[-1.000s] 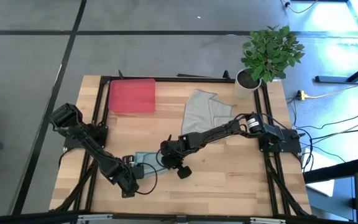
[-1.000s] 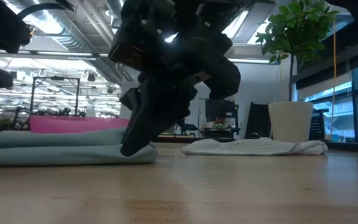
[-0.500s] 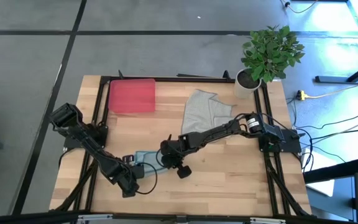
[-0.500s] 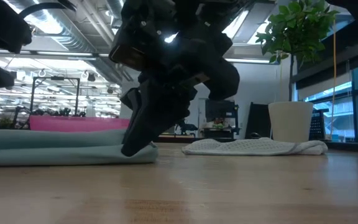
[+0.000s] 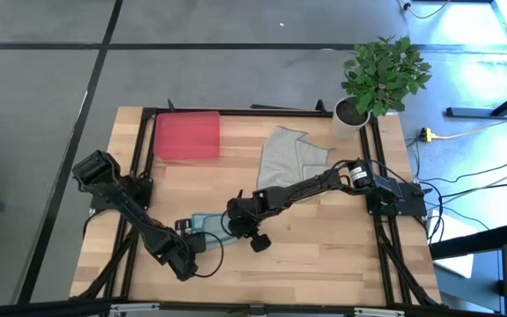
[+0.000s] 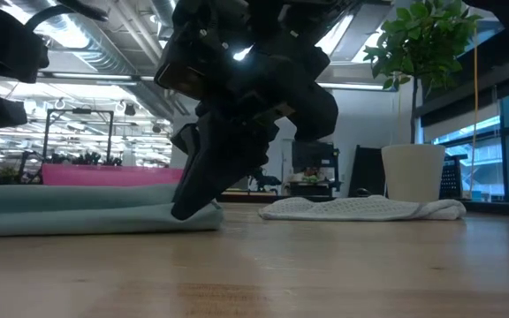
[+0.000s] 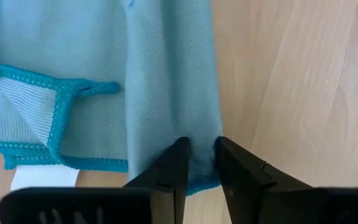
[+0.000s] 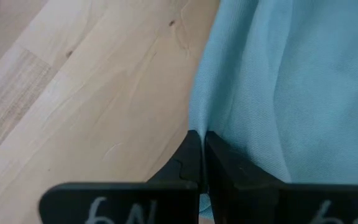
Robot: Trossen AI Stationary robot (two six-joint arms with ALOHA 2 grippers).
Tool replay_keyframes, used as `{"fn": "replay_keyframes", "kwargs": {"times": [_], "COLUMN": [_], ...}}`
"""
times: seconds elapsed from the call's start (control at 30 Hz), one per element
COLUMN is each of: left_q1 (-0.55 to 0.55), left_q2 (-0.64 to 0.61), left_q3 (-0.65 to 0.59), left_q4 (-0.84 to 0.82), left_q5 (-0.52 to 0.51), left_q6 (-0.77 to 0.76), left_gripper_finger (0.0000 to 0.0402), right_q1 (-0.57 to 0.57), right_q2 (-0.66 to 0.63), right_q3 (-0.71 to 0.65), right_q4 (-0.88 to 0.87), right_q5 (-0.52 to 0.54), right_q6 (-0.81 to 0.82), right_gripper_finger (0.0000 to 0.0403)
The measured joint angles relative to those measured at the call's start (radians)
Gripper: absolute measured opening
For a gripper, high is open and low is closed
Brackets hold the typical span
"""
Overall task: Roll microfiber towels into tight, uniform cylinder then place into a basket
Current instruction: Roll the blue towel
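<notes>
Blue towel (image 5: 208, 224) is lying partly folded, long axis running between the two grippers. Left gripper (image 7: 201, 154) is pinching one end; right gripper (image 8: 201, 144) is clamping the other edge.

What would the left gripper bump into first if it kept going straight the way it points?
Probably just more of the blue towel. The left gripper already has its fingers on the towel's folded edge, and the cloth stretches ahead of it. How far it would slide is hard to judge.
</notes>
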Motion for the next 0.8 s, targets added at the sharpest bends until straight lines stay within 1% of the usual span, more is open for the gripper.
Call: {"fn": "replay_keyframes", "kwargs": {"times": [0.07, 0.13, 0.2, 0.5, 0.7, 0.8], "left_q1": [0.001, 0.002, 0.002, 0.006, 0.027, 0.038], "left_q2": [0.000, 0.000, 0.000, 0.000, 0.000, -0.001], "left_q3": [0.000, 0.000, 0.000, 0.000, 0.000, 0.000], "left_q4": [-0.003, -0.005, -0.005, -0.001, 0.009, 0.012], "left_q5": [0.008, 0.019, 0.027, 0.056, 0.088, 0.101], "left_q6": [0.000, 0.017, 0.026, 0.052, 0.057, 0.091], "left_gripper_finger": [0.0057, 0.0025, 0.0008, 0.0001, 0.0000, 0.0000], "right_q1": [0.000, 0.000, 0.000, 0.000, 0.000, 0.000], "right_q2": [0.000, 0.000, 0.000, 0.000, -0.002, -0.002], "right_q3": [0.000, 0.000, 0.000, 0.004, 0.074, 0.116], "right_q4": [-0.001, -0.003, -0.003, -0.021, -0.129, -0.183], "right_q5": [0.000, 0.000, 0.000, -0.001, -0.032, -0.047], "right_q6": [0.000, 0.001, 0.001, 0.001, 0.000, -0.001], "right_gripper_finger": [0.0009, 0.0009, 0.0009, 0.0009, 0.0009, 0.0009]}}
